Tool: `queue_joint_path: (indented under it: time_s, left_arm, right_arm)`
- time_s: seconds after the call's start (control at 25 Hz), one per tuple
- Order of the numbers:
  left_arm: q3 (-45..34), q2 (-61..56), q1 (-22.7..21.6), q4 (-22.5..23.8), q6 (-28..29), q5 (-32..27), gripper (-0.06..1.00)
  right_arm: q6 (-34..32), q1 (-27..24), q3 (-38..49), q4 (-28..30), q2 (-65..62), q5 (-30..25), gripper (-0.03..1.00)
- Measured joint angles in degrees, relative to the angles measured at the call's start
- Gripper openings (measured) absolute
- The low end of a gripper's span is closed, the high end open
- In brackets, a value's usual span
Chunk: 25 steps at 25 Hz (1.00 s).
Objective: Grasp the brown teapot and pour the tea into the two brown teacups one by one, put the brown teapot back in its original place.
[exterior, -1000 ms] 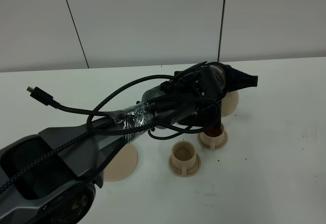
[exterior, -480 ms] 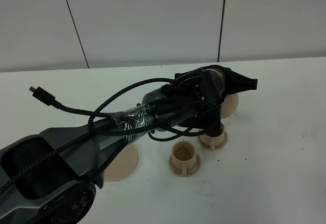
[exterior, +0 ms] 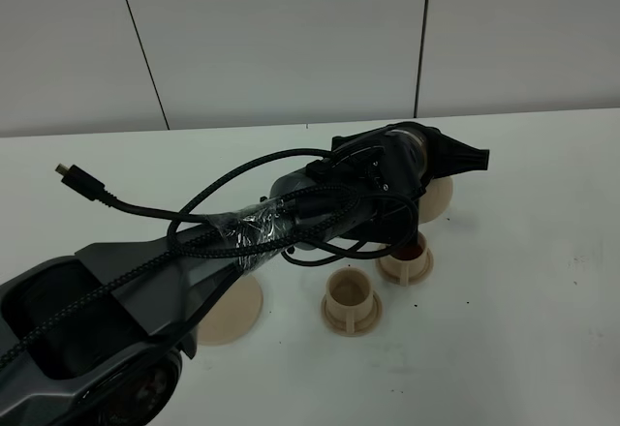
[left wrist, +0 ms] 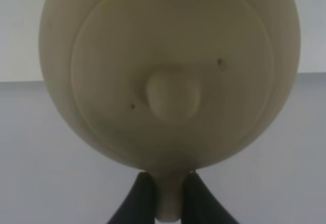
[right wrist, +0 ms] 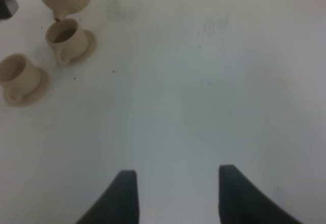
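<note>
The left pincer (left wrist: pixel 170 196) is clenched on the handle of the brown teapot (left wrist: pixel 168 56), holding it tilted over the right teacup (exterior: pixel 405 267). The right pincer (right wrist: pixel 178 193) hangs released above the bare worktop (right wrist: pixel 204 107).

Dark grey moulded casing is covering the left arm (exterior: pixel 136 286). Black braided cables (exterior: pixel 194 244) are looping along it, crinkled clear tape (exterior: pixel 254 225) is binding them, and one loose plug (exterior: pixel 76 180) is sticking out. Black tapering jaws are tipping the left gripper (left wrist: pixel 168 201) and right gripper (right wrist: pixel 177 193).
</note>
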State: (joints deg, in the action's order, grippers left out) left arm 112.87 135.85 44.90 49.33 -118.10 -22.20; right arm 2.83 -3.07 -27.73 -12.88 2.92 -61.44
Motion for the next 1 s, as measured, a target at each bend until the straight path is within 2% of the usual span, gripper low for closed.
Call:
queue_joint_path:
  time_s: [1.0]
  left_arm:
    - [0.00,0.00,0.00,0.23,0.00,1.21,0.17]
  right_arm:
    - [0.00,0.00,0.00,0.00,0.00,0.00,0.36]
